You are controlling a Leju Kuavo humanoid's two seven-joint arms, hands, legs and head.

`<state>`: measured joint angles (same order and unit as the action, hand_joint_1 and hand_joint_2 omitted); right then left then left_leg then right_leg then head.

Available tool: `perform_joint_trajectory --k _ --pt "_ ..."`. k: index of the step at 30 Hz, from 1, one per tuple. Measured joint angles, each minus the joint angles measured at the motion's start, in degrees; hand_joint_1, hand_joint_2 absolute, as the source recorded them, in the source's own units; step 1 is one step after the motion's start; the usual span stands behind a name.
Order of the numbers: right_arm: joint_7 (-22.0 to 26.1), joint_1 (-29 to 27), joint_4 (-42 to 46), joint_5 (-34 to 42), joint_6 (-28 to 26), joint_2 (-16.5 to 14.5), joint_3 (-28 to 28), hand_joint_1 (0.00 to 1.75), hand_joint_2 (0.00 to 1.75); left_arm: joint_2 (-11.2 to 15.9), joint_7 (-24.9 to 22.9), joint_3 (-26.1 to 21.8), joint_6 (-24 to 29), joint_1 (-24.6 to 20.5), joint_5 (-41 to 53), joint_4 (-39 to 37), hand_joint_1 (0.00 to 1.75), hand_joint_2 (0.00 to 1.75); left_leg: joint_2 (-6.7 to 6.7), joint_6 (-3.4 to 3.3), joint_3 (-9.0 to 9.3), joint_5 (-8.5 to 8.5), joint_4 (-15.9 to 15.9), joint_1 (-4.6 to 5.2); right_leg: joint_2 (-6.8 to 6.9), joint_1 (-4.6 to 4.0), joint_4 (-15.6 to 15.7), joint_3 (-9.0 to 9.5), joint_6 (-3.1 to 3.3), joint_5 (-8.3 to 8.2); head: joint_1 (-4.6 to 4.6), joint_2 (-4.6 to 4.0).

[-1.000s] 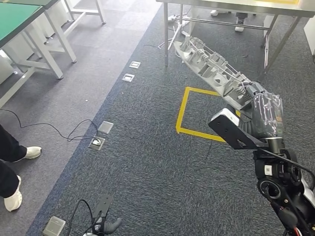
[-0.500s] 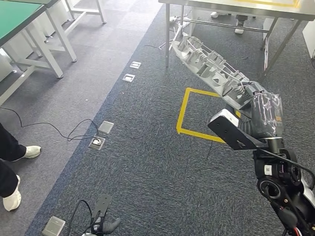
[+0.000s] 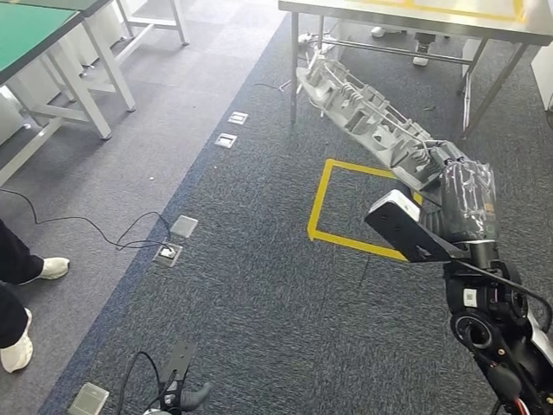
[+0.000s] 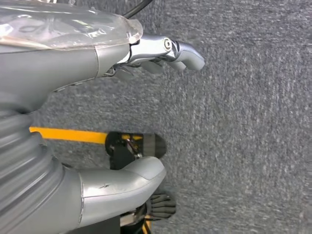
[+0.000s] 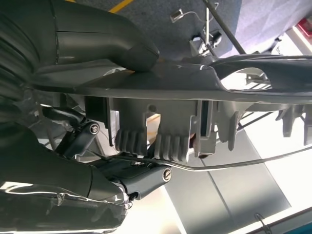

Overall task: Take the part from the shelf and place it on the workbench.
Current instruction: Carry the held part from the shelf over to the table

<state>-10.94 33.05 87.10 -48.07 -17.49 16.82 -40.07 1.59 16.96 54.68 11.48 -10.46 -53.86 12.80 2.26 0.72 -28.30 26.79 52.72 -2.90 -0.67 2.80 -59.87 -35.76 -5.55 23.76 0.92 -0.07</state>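
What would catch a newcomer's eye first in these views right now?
First, the long grey ribbed part held by the right hand, jutting forward toward the metal workbench at the far side. Next, the yellow tape square on the dark carpet just below the part. At the left edge, a person's white shoes stand near a trailing black cable.

Head view: the camera is looking forward and down from high on the body across the grey carpet (image 3: 248, 285) toward the workbench (image 3: 417, 15). Left wrist view: the camera is sitting close behind the left hand (image 4: 121, 117), facing the carpet. Right wrist view: the camera is sitting close behind the right hand (image 5: 92, 126). The head and left wrist views are sharing the carpet and yellow floor tape (image 3: 320, 194).
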Motion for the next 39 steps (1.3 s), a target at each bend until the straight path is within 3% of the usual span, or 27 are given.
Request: perform_joint_trajectory --k 2,4,6,8,10,11,12,13,15,17,19,22,23,25,26,27,28,29,31,32,34,37,39 --pt "0.02 0.00 -0.20 0.04 -0.11 -0.06 -0.04 1.75 1.75 0.17 0.01 -0.02 0.03 -0.03 -0.02 -0.02 0.00 1.75 0.26 1.08 -0.96 0.75 1.71 0.04 -0.39 0.05 2.46 1.31 0.40 0.20 -0.20 0.00" --pt "0.04 -0.02 -0.40 0.07 -0.21 -0.12 -0.05 1.75 1.75 0.14 0.01 -0.03 0.05 0.04 -0.08 -0.02 0.00 1.75 0.36 1.57 -1.57 0.77 2.15 0.09 -0.45 -0.12 1.79 0.90 1.87 0.76 0.26 0.00" --pt "0.04 0.03 -0.57 0.08 -0.25 -0.15 -0.01 1.75 1.75 0.12 0.00 -0.04 0.05 0.04 -0.13 -0.01 0.00 1.75 -0.29 1.82 -2.07 1.47 3.29 -0.05 -0.33 -0.21 1.58 0.94 2.77 1.17 0.87 0.00" --pt "0.01 0.10 -0.68 0.08 -0.29 -0.17 0.04 1.75 1.75 0.10 0.00 -0.05 0.05 -0.16 -0.14 -0.01 0.00 1.75 -1.45 1.81 -5.17 3.68 9.04 0.12 -0.13 -0.38 1.73 1.29 3.47 1.48 1.47 0.00" --pt "0.01 0.06 -0.77 0.09 -0.32 -0.17 0.01 1.75 1.75 0.08 -0.02 -0.06 0.05 -0.23 -0.13 -0.01 0.00 1.75 -1.97 1.48 -10.53 6.15 17.64 0.54 0.02 -0.78 1.84 1.61 3.95 1.76 2.02 0.00" --pt "0.03 0.00 -0.80 0.11 -0.32 -0.17 -0.04 1.75 1.75 0.07 -0.03 -0.06 0.05 -0.17 -0.13 -0.01 0.00 1.75 -2.00 1.13 -12.67 6.31 20.44 0.79 0.04 -1.06 1.87 1.87 4.22 1.96 2.31 0.00" --pt "0.05 -0.04 -0.84 0.13 -0.32 -0.17 -0.11 1.75 1.75 0.07 -0.04 -0.06 0.05 -0.12 -0.13 -0.01 0.00 1.75 -1.99 0.61 -13.84 5.32 21.14 1.09 0.05 -1.35 1.88 2.22 4.49 2.22 2.59 0.00" --pt "0.07 -0.05 -0.87 0.14 -0.32 -0.17 -0.16 1.75 1.75 0.07 -0.04 -0.06 0.05 -0.09 -0.13 -0.01 0.00 1.75 -1.99 -0.08 -13.86 3.22 19.49 1.47 0.05 -1.66 1.90 2.67 4.71 2.51 2.84 0.00" --pt "0.07 0.03 -0.90 0.14 -0.35 -0.17 -0.22 1.75 1.75 0.15 -0.04 -0.07 0.05 -0.10 -0.13 -0.02 0.00 1.75 -2.01 -1.91 -11.49 -2.06 11.81 2.48 0.07 -2.11 2.04 3.62 4.96 3.12 3.03 0.00" --pt "0.05 0.20 -0.93 0.14 -0.49 -0.17 -0.26 1.75 1.75 0.26 -0.08 -0.08 0.05 -0.16 -0.09 -0.02 0.00 1.75 -2.07 -3.06 -9.21 -4.33 5.80 3.26 0.05 -2.44 2.23 4.04 4.86 3.53 2.77 0.00" --pt "0.04 0.31 -0.96 0.19 -0.64 -0.17 -0.30 1.75 1.75 0.26 -0.15 -0.08 0.04 -0.26 -0.01 -0.01 0.00 1.75 -2.03 -3.07 -8.55 -3.92 4.21 3.56 0.10 -2.46 2.57 4.10 4.49 3.68 2.59 0.00" --pt "0.01 0.32 -0.91 0.31 -0.75 -0.17 -0.32 1.75 1.75 0.19 -0.22 -0.08 0.04 -0.28 0.10 -0.01 0.00 1.75 -1.88 -3.08 -7.38 -3.78 2.74 3.09 0.31 -2.41 1.52 3.80 3.68 4.83 2.43 0.00" --pt "-0.01 0.32 -0.90 0.32 -0.78 -0.17 -0.32 1.75 1.75 0.17 -0.22 -0.08 0.04 -0.29 0.14 -0.01 0.00 1.75 -1.86 -3.21 -6.87 -3.73 2.32 2.91 0.35 -2.41 -0.79 2.77 3.47 6.02 2.22 0.00" --pt "-0.04 0.30 -0.90 0.32 -0.83 -0.17 -0.33 1.75 1.75 0.15 -0.22 -0.09 0.03 -0.26 0.20 -0.01 0.00 1.75 -1.80 -3.53 -6.24 -3.40 2.16 2.95 0.36 -2.32 -8.25 -0.96 3.18 8.95 1.77 0.00" --pt "-0.05 0.26 -0.92 0.32 -0.84 -0.17 -0.35 1.75 1.75 0.12 -0.22 -0.09 0.02 -0.23 0.23 -0.01 0.00 1.75 -1.76 -3.62 -5.97 -3.16 2.20 2.96 0.36 -2.31 -11.59 -2.91 3.04 9.71 1.62 0.00" --pt "-0.07 0.22 -0.95 0.33 -0.85 -0.17 -0.39 1.75 1.75 0.09 -0.22 -0.09 0.01 -0.20 0.26 -0.01 0.00 1.75 -1.71 -3.65 -5.66 -2.89 2.24 2.98 0.37 -2.28 -13.22 -4.16 2.94 9.41 1.49 0.00" --pt "-0.11 0.21 -0.97 0.35 -0.85 -0.17 -0.43 1.75 1.75 0.04 -0.22 -0.08 -0.01 -0.18 0.27 -0.01 0.00 1.75 -1.63 -3.64 -5.29 -2.59 2.31 2.98 0.37 -2.26 -12.62 -4.40 2.90 7.97 1.37 0.00" --pt "-0.16 0.21 -0.98 0.39 -0.85 -0.17 -0.45 1.75 1.75 0.00 -0.22 -0.08 -0.01 -0.19 0.28 -0.01 0.00 1.75 -1.53 -3.56 -4.85 -2.24 2.39 2.97 0.38 -2.24 -9.86 -3.61 2.95 5.58 1.23 0.00" --pt "-0.28 0.23 -0.99 0.46 -0.91 -0.16 -0.40 1.75 1.75 -0.08 -0.22 -0.09 -0.01 -0.21 0.28 -0.01 0.00 1.75 -1.33 -3.25 -4.11 -1.53 2.59 3.06 0.37 -2.34 -2.16 -0.68 3.27 1.16 0.97 0.00" --pt "-0.31 0.27 -0.99 0.51 -0.97 -0.15 -0.37 1.75 1.75 -0.09 -0.23 -0.09 -0.01 -0.23 0.28 -0.01 0.00 1.75 -1.26 -3.04 -4.03 -1.30 2.75 3.14 0.37 -2.42 0.80 0.69 3.50 0.28 0.86 0.00" --pt "-0.31 0.31 -0.98 0.67 -1.11 -0.15 -0.34 1.75 1.75 -0.12 -0.26 -0.10 -0.01 -0.24 0.28 -0.01 0.00 1.75 -1.22 -2.64 -4.26 -1.19 2.90 3.23 0.34 -2.67 2.84 1.90 4.04 0.59 0.85 0.00" --pt "-0.28 0.30 -0.96 0.95 -1.18 -0.11 -0.22 1.75 1.75 -0.10 -0.28 -0.10 -0.01 -0.25 0.30 -0.01 0.00 1.75 -1.33 -1.81 -4.52 -0.55 3.65 3.23 0.39 -2.34 3.81 2.72 4.84 0.75 0.97 0.00" --pt "-0.27 0.34 -0.97 1.13 -1.22 -0.10 -0.08 1.75 1.75 -0.06 -0.27 -0.10 -0.01 -0.32 0.29 -0.01 0.00 1.75 -1.55 -1.02 -7.06 1.74 8.65 2.99 0.56 -2.01 4.25 3.29 5.27 0.82 1.23 0.00"
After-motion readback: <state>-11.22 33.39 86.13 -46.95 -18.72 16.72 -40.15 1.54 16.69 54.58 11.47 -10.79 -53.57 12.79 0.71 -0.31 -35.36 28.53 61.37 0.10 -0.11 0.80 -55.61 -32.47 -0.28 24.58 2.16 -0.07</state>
